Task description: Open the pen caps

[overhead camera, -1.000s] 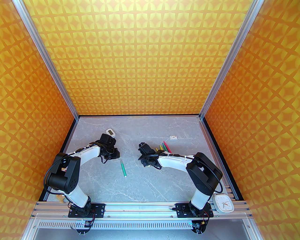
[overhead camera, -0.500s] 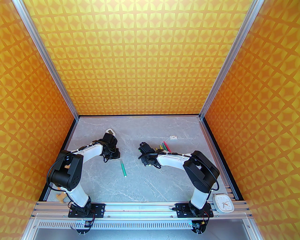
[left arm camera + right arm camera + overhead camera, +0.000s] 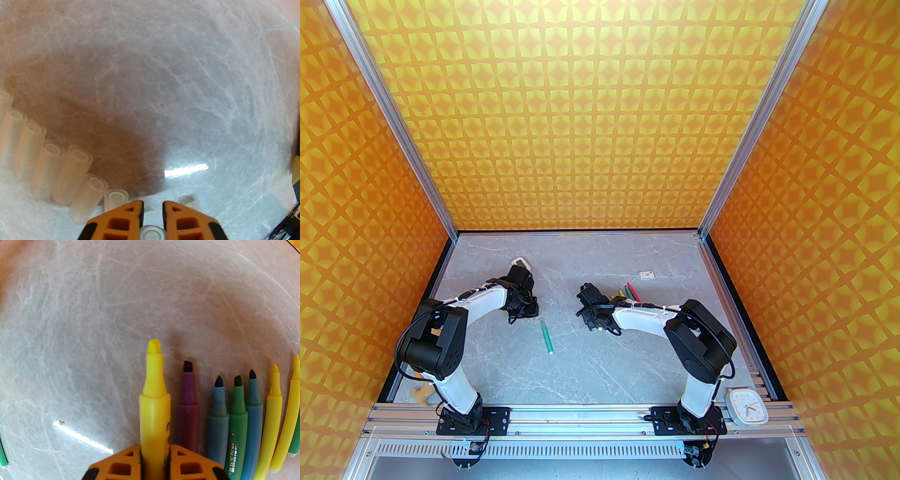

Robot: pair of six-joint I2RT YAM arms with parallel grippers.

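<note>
Pen caps [image 3: 77,161]: loose row, lying side by side.
Left gripper [image 3: 152,207]: we see it clamped on one cap [image 3: 152,233].
Right gripper [image 3: 155,451]: clamped on uncapped yellow pen [image 3: 153,404].

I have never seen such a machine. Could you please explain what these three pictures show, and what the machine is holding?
These are two robot arms bolted at the near edge of a grey table. The wide picture is taken from above and behind them. The two close pictures come from a camera on each wrist, so the orange fingers at the bottom are the robot's own. The left gripper is shut on a translucent pen cap, beside a row of loose caps. The right gripper is shut on an uncapped yellow pen, next to other uncapped pens. One green pen lies between the arms, its cap on.
</note>
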